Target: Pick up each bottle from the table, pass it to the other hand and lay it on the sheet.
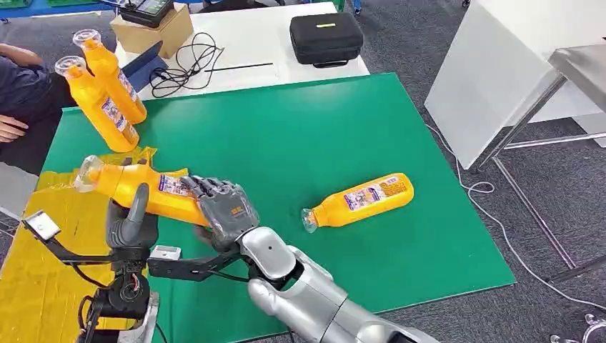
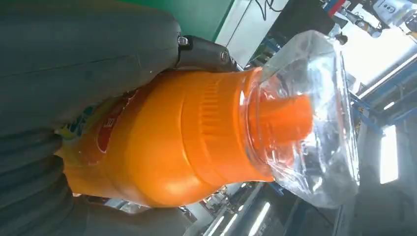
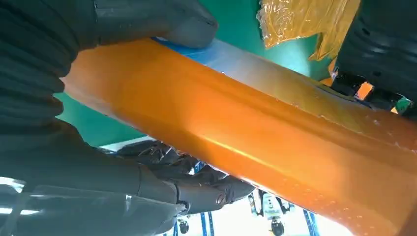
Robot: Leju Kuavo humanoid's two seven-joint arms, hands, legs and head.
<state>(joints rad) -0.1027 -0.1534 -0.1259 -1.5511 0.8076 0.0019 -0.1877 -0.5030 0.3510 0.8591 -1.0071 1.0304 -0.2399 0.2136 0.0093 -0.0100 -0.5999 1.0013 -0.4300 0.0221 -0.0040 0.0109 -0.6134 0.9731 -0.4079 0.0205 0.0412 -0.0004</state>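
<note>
Head view: left hand (image 1: 132,218) and right hand (image 1: 225,207) both grip bottle (image 1: 139,187).

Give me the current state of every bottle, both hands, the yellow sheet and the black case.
Held bottle: off the table, roughly level, gripped by both hands, capped.
Lying bottle: on its side on the green mat.
Two bottles: upright, capped, side by side.
Left hand: grips held bottle.
Right hand: grips held bottle.
Yellow sheet: crumpled, bare.
Black case: closed.
</note>
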